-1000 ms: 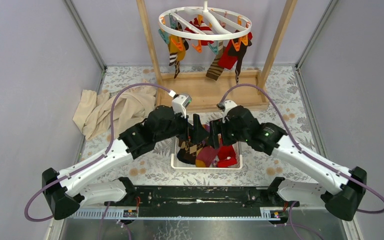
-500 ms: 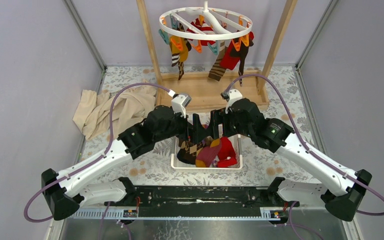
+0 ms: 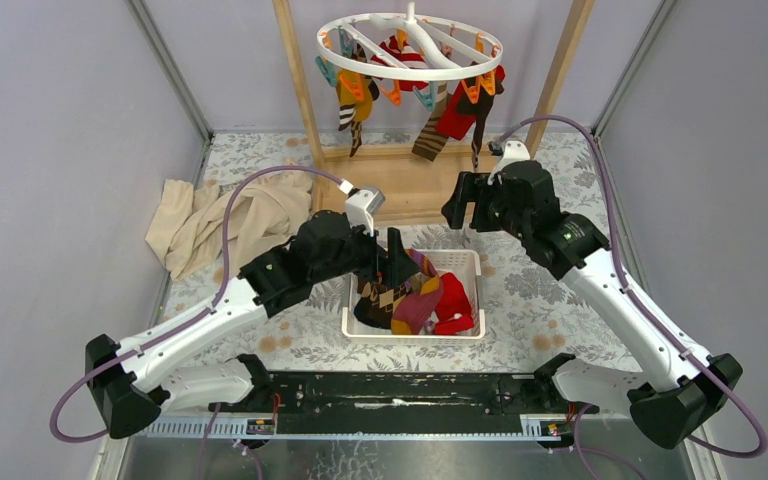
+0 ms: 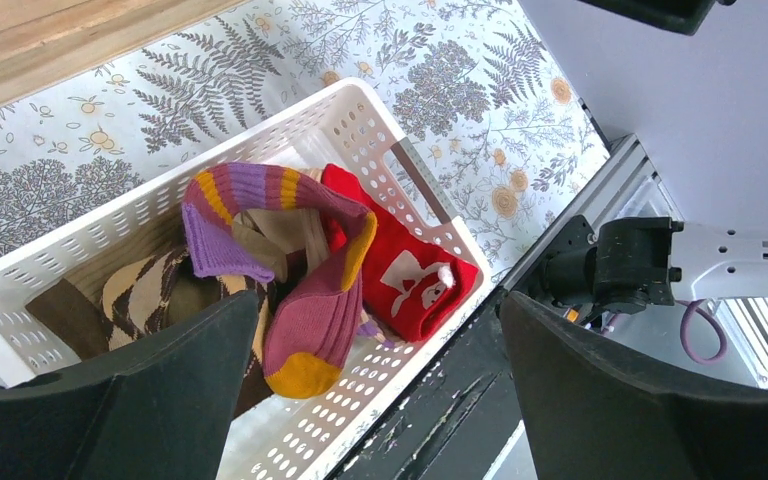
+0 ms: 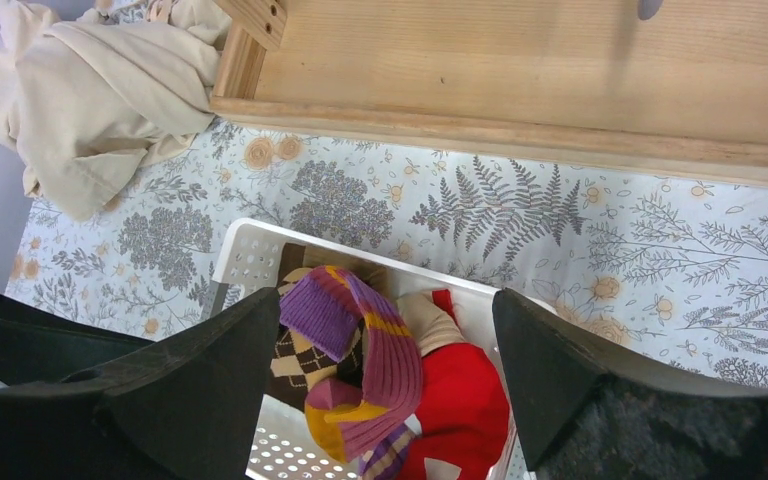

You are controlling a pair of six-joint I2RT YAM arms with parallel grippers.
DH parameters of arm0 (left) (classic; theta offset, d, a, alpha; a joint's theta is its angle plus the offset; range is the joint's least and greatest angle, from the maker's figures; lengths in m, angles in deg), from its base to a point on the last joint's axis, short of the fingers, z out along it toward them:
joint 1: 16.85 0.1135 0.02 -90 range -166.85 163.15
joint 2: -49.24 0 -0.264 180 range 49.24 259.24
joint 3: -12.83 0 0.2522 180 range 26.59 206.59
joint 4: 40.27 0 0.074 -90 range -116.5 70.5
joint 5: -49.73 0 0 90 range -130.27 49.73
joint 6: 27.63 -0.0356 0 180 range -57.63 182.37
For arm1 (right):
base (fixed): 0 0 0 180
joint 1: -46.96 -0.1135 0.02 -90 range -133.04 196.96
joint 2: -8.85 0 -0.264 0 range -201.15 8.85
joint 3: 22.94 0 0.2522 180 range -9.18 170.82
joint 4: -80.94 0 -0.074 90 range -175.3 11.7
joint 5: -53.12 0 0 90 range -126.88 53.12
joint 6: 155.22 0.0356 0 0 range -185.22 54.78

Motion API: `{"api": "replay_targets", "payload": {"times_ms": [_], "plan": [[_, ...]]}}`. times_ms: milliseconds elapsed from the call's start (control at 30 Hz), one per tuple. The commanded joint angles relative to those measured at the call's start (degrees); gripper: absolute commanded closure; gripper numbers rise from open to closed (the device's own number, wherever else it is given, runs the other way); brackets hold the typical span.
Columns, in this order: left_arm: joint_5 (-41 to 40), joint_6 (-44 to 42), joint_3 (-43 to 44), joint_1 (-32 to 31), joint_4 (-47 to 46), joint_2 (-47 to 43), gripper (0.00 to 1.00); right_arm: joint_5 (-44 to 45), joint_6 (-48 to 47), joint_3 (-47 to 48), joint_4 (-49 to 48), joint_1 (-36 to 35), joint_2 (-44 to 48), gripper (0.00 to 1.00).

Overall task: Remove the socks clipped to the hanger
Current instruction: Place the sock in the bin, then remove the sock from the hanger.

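So our left gripper (image 3: pixel 397 258) hangs wide open over the white basket (image 3: pixel 465 258) holding the freed socks (image 3: pixel 415 295). The right gripper (image 3: pixel 467 205), jaws apart and empty, has just swung from the basket toward the far hanger (image 3: pixel 410 72). Several clipped socks (image 3: pixel 457 115) still dangle there, so we reckon it's going for the next one.

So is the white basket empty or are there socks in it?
Not empty. The white basket holds a purple-and-yellow striped sock, a red sock and a brown argyle sock.

Socks (image 3: pixel 457 118) dangle from hanger (image 3: pixel 412 74); basket (image 3: pixel 412 338) sits nearer.
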Motion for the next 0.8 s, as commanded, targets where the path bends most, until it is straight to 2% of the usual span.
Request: {"api": "replay_targets", "payload": {"times_ms": [0,200,767], "plan": [[0.3,-1.3,1.8,-0.2,-1.9,0.9,0.01,-2.2,-0.7,0.2,-3.4,0.9,0.3,0.14],[0.8,-1.3,1.9,-0.2,-2.6,2.0,0.01,-1.5,-0.2,-3.7,-5.0,2.0,2.1,0.13],[1.3,-1.6,2.2,-0.2,-3.0,2.9,0.01,-3.0,0.1,-6.9,-6.6,5.0,1.9,0.12]]}}
